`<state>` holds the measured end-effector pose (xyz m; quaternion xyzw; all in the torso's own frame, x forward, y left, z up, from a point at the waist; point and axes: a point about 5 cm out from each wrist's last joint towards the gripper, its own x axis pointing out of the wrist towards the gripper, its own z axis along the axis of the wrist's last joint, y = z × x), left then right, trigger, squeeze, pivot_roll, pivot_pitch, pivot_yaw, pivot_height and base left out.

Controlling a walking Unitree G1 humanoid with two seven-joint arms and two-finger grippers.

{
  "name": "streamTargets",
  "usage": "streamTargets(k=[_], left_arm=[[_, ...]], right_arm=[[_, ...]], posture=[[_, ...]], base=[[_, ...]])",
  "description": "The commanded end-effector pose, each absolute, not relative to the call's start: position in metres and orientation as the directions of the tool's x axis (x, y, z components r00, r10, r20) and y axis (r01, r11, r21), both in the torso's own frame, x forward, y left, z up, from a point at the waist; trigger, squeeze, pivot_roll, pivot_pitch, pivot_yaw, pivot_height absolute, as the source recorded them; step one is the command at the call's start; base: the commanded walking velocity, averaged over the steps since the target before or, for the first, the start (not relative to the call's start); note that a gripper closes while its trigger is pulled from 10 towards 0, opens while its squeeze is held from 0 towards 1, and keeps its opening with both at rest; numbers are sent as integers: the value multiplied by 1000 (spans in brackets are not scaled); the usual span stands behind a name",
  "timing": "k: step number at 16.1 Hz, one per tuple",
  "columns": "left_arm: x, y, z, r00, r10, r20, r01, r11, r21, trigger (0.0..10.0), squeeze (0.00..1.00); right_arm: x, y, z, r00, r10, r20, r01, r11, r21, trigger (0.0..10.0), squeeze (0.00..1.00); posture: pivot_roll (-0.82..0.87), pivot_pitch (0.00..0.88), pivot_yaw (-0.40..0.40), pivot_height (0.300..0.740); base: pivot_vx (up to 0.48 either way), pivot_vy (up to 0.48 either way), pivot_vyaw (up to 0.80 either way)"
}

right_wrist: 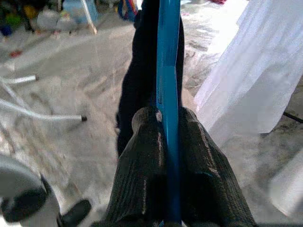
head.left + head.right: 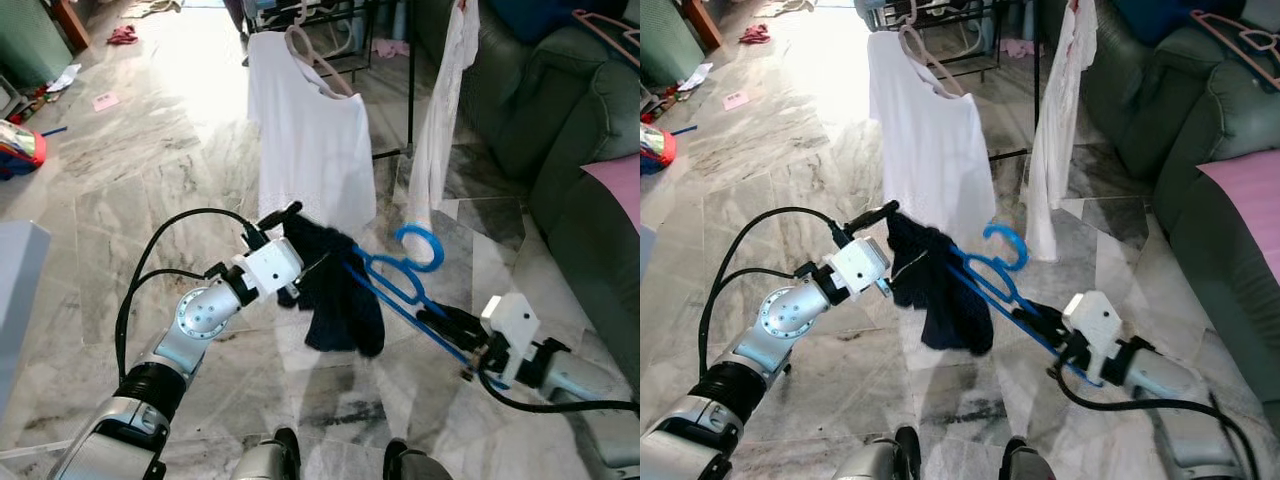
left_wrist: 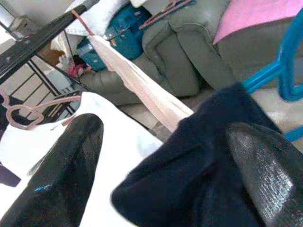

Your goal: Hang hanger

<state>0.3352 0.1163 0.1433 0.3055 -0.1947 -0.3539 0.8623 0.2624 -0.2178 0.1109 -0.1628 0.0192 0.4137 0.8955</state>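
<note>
One blue hanger (image 2: pixel 400 275) is held out in front of the robot above the marble floor (image 2: pixel 150 170), its hook curling up toward the rack side. One dark garment (image 2: pixel 335 290) hangs over the hanger's far end.

The right gripper (image 1: pixel 168 137) has its two fingers pressed against the blue bar from either side, pinching the hanger. In the head views this gripper (image 2: pixel 450 325) sits low on the robot's right, with the hanger running up and away from it toward the left arm.

The left gripper (image 2: pixel 290 225) is at the dark garment. In its wrist view the two black fingers (image 3: pixel 66 175) are spread wide apart, and the dark cloth lies between them and against one of them; whether either finger presses on the cloth cannot be told.

Beyond the hanger stands one black drying rack (image 2: pixel 400 70). Two pale garments hang from it: a white t-shirt (image 2: pixel 310 140) on a pink hanger (image 2: pixel 315 55), and a narrow white cloth (image 2: pixel 440 120) beside it. A second pink hanger (image 2: pixel 610 30) lies on the grey-green sofa (image 2: pixel 560 130) at the robot's right, where one pink cushion (image 2: pixel 615 185) also rests.

No brand, label or writing can be read on any of these things.
</note>
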Motion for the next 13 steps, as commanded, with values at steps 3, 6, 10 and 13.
streamTargets(k=[3, 6, 10, 13], left_arm=[[331, 125, 131, 621, -784, -27, 559, 418, 716, 10000, 1000], [326, 131, 120, 553, -820, -149, 625, 289, 725, 10000, 424], [325, 133, 112, 530, -821, -211, 658, 241, 713, 10000, 0], [324, 131, 108, 506, -827, -246, 689, 216, 692, 10000, 0]], right_arm=[[258, -225, 118, 586, 782, -212, -795, 503, -339, 10000, 0], [254, -224, 126, 516, 821, -246, -833, 414, -368, 10000, 0], [256, -223, 138, 461, 842, -280, -848, 324, -420, 10000, 0], [253, -226, 136, 429, 835, -346, -860, 259, -441, 10000, 0]], posture=[[18, 236, 90, 740], [15, 234, 94, 740], [3, 238, 97, 740], [-1, 236, 98, 740]], base=[[0, 0, 0], [0, 0, 0], [0, 0, 0], [0, 0, 0]])
